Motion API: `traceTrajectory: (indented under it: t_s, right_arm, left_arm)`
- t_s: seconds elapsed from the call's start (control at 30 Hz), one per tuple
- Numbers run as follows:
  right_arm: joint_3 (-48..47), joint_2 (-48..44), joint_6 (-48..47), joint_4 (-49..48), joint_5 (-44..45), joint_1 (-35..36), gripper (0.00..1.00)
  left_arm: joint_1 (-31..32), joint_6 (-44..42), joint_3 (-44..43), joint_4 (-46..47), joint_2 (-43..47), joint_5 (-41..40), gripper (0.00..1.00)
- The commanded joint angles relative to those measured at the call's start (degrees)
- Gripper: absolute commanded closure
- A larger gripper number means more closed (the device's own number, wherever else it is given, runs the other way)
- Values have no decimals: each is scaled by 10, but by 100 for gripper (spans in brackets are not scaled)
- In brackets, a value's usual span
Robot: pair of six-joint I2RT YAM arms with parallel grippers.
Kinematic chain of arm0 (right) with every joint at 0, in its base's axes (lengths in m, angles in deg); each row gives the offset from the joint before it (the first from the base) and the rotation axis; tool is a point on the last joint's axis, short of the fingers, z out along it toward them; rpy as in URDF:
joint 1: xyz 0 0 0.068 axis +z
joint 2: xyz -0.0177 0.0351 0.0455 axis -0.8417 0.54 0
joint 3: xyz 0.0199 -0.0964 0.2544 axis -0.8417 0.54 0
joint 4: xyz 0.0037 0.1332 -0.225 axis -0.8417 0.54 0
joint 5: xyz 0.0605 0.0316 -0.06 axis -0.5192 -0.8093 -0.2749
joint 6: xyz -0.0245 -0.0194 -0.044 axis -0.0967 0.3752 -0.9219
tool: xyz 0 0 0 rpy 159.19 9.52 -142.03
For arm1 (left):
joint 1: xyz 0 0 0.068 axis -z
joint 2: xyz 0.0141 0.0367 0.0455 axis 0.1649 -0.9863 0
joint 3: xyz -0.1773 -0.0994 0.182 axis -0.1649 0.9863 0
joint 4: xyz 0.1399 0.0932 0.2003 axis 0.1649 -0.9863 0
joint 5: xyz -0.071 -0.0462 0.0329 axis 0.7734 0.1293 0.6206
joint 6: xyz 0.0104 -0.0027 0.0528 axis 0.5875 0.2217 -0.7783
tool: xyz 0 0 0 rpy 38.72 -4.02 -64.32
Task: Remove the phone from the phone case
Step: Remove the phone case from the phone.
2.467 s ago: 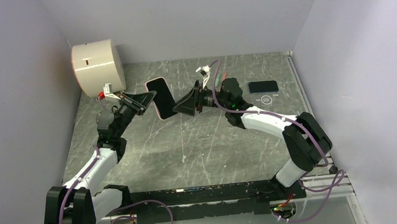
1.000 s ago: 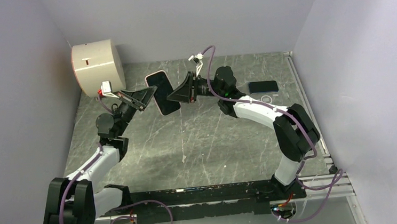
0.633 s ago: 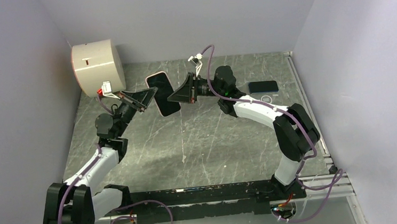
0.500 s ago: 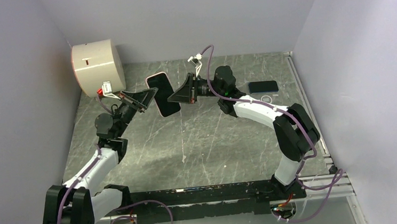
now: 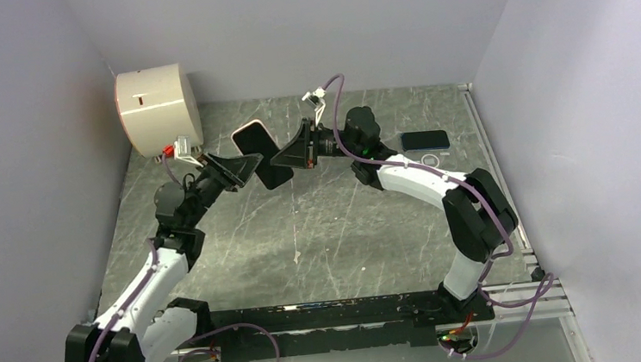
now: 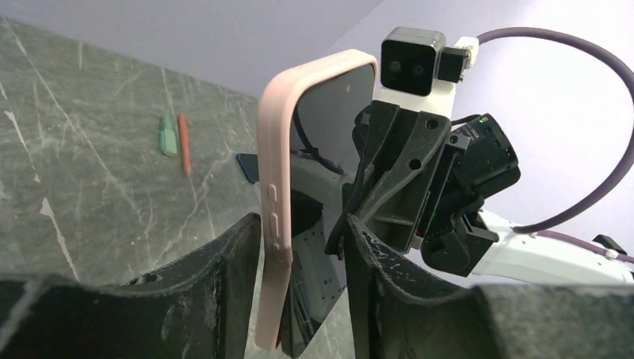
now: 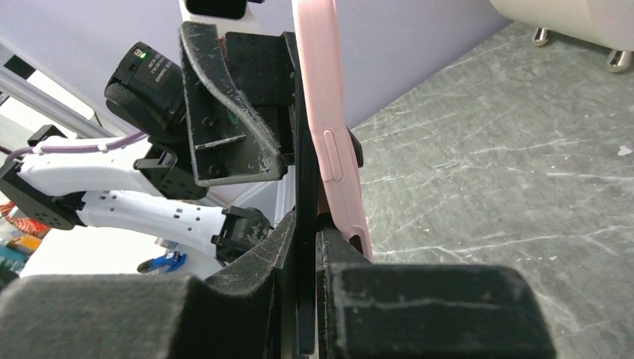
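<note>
The black phone (image 7: 305, 172) sits partly in its pink phone case (image 7: 327, 112), held roughly flat in the air between the two arms. My right gripper (image 7: 305, 232) is shut on the phone's lower edge, one finger wedged between phone and case. In the left wrist view, the case (image 6: 278, 202) stands between my left gripper's (image 6: 303, 254) open jaws, close to one finger and clear of the other. The phone's dark screen (image 6: 333, 120) faces up. From above, the case (image 5: 251, 139) leans left of the phone (image 5: 275, 176), with the left gripper (image 5: 247, 165) and right gripper (image 5: 281, 160) on either side.
A white drum-shaped device (image 5: 156, 107) stands at the back left corner. A second dark phone (image 5: 424, 140) lies flat at the back right beside a white ring (image 5: 430, 161). A green pen (image 6: 169, 136) and a red pen (image 6: 184, 143) lie on the marble table (image 5: 321, 233).
My left gripper has opened off the case and its arm has shifted only a little. The case top now leans left of the phone. The right gripper has closed on the phone.
</note>
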Motion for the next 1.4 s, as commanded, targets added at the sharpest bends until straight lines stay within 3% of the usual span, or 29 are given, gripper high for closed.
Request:
traceTrajectory:
  t_s: [0.0,0.17,0.3,0.5,0.77,0.9,1.37]
  right_arm:
    - [-13,-40,1,-54,11,-7,100]
    - [-11,-44,8,-54,13,-13,100]
    - [-5,-49,23,-61,15,-20,100]
    - [7,-56,70,-107,11,-30,100]
    - [9,-67,80,-112,18,-31,100]
    - [10,-70,86,-115,21,-32,100]
    - [11,-70,93,-124,21,-32,100]
  left_arm:
    - [1,-66,-22,-55,39,3,49]
    - [0,-92,-14,-74,63,-8,38]
    - [-1,-108,1,-67,83,-8,35]
    - [-1,-136,21,-71,95,-10,42]
    - [-1,-124,34,2,46,56,46]
    - [0,-130,31,-7,32,62,49]
    - [13,-132,28,32,2,102,49]
